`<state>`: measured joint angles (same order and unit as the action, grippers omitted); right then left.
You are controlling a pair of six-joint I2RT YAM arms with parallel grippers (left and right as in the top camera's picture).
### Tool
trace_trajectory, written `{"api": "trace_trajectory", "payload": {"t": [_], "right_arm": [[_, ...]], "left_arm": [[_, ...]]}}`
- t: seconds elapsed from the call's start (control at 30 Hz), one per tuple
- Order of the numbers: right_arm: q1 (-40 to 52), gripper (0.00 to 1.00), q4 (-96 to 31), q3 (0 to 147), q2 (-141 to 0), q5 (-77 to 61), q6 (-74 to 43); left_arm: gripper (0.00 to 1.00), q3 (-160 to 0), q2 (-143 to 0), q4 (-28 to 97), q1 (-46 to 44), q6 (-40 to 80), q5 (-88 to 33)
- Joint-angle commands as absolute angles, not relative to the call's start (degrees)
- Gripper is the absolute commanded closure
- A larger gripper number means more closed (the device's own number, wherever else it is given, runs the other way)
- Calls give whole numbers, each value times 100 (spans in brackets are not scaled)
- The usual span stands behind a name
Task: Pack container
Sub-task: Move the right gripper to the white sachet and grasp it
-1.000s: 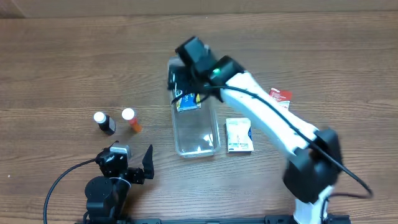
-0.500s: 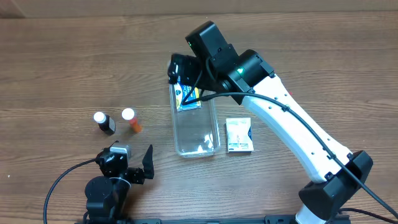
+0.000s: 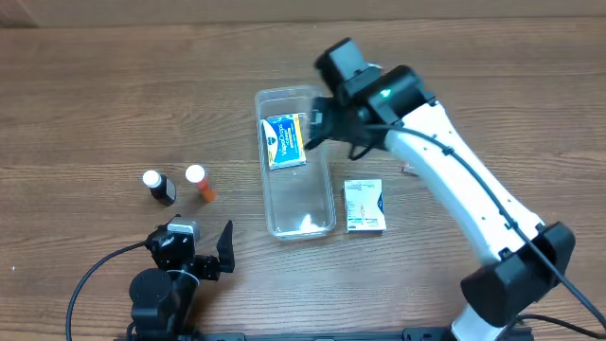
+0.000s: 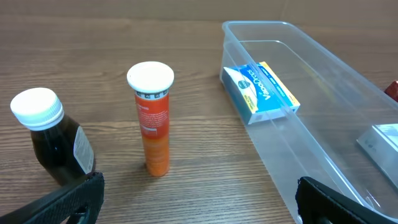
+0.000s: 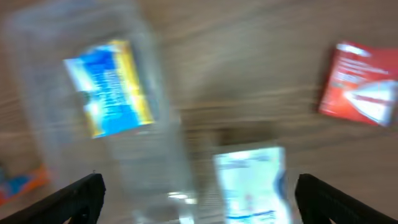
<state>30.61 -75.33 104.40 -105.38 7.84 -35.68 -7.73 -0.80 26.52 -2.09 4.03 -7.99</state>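
The clear plastic container (image 3: 317,216) lies lengthwise mid-table and holds a blue and yellow box (image 3: 284,140) in its far half. It also shows in the left wrist view (image 4: 348,93) with the box (image 4: 261,92). My right gripper (image 3: 317,131) hangs open and empty above the container's right rim. Its wrist view is blurred and shows the blue box (image 5: 111,87), a white box (image 5: 252,183) and a red packet (image 5: 360,84). My left gripper (image 3: 220,254) rests open near the front edge. An orange tube (image 4: 152,115) and a dark bottle (image 4: 53,137) stand before it.
The white box (image 3: 364,206) lies right of the container. The orange tube (image 3: 200,182) and dark bottle (image 3: 157,187) stand left of it. The red packet is hidden under my right arm in the overhead view. A cable (image 3: 90,279) runs from the left arm.
My right gripper let go of the blue and yellow box in the container's far half, then rose and swung right. The left arm has not moved.
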Motion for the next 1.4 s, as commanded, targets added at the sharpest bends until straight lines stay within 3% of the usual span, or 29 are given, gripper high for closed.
{"api": "trace_trajectory", "payload": {"t": [0.0, 0.3, 0.6, 0.77, 1.07, 1.37], "right_arm": [[2582, 0, -7548, 9887, -10549, 731, -3321], [2213, 0, -7513, 8344, -10549, 506, -3225], [3625, 0, -7133, 7979, -10549, 370, -3000], [4209, 0, -7131, 7979, -10549, 399, -3544], [3782, 0, -7037, 7979, -10549, 1118, -3667], [2834, 0, -6101, 7424, -10556, 174, -2200]], "left_arm": [[0, -751, -30, 2630, -141, 296, -845], [0, -751, -30, 2628, -141, 296, -845], [0, -751, -30, 2630, -141, 296, -845], [0, -751, -30, 2628, -141, 296, -845], [0, -751, -30, 2630, -141, 296, -845], [0, -751, -30, 2630, -141, 296, -845]]}}
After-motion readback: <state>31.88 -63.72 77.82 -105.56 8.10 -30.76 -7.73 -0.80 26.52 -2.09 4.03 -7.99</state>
